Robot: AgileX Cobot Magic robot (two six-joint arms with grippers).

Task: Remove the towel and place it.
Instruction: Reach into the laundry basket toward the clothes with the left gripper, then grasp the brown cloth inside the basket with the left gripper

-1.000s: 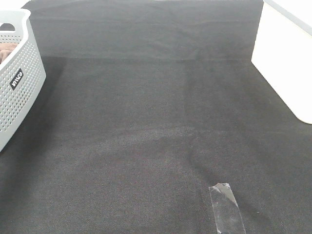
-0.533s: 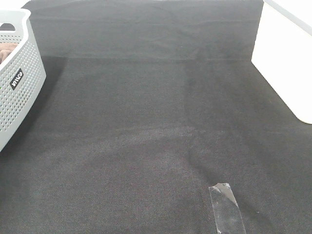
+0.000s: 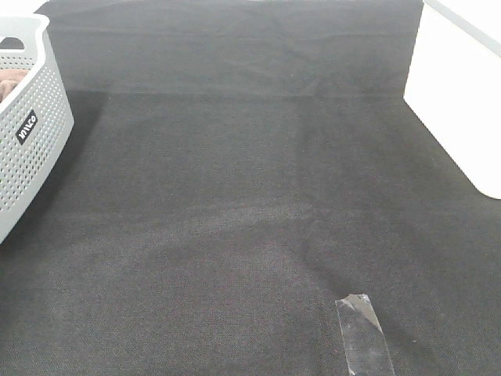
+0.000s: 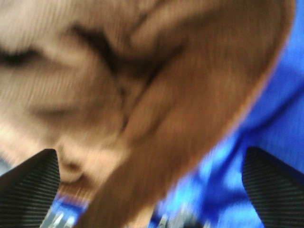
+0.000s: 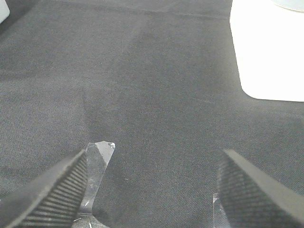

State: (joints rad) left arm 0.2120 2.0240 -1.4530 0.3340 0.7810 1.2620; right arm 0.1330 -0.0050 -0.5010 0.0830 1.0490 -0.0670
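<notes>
Before the left claw (image 4: 149, 154), jaws wide, gripping nothing: brown towel (image 4: 142, 71), bunched and blurred, lying in the grey basket (image 3: 31, 149) at the left edge of the desk (image 3: 235, 196). Right claw (image 5: 154, 156), part open, empty, above black cloth and clear tape (image 3: 364, 337). White panel (image 3: 454, 102) at right.

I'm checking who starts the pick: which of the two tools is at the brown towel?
The left tool: brown towel fills the view between its open jaws. The right tool faces only black cloth and clear tape.

Brown towel (image 4: 156, 118) lies crumpled inside grey basket (image 3: 39, 133).
</notes>
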